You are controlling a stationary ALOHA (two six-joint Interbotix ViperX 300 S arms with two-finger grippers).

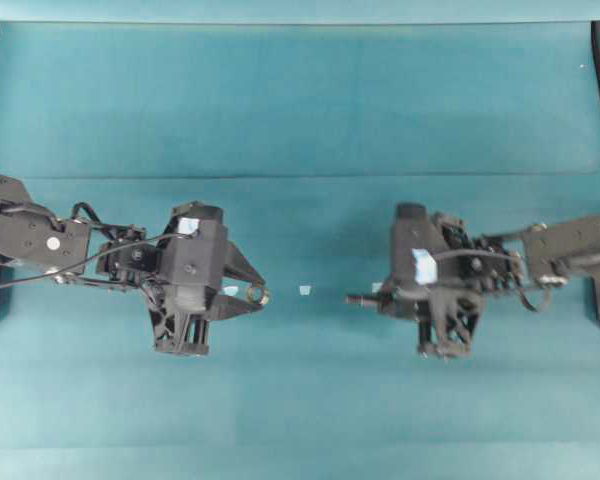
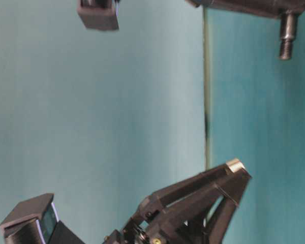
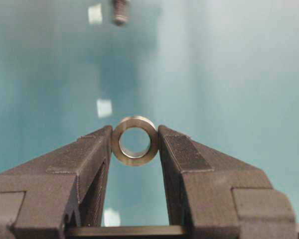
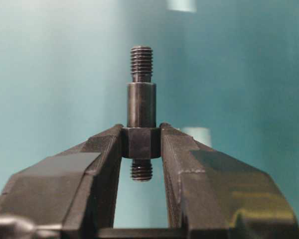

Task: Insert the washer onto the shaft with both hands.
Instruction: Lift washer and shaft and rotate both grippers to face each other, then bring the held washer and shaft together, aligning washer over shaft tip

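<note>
The small thick grey-brown metal ring washer (image 3: 135,141) is pinched between the left gripper (image 3: 135,144) fingertips. The short dark grey stepped metal shaft (image 4: 141,119) is clamped by the right gripper (image 4: 141,143), threaded tip toward 12 o'clock. In the overhead view, the shaft lies at 3 o'clock from the washer, well apart.

The thick grey-brown metal ring washer (image 3: 135,141) is pinched at its sides between two black fingertips, centre hole open and unobstructed. The dark grey stepped metal shaft (image 4: 141,119), threaded at both ends, is clamped at its wider collar, well apart from the washer.
</note>
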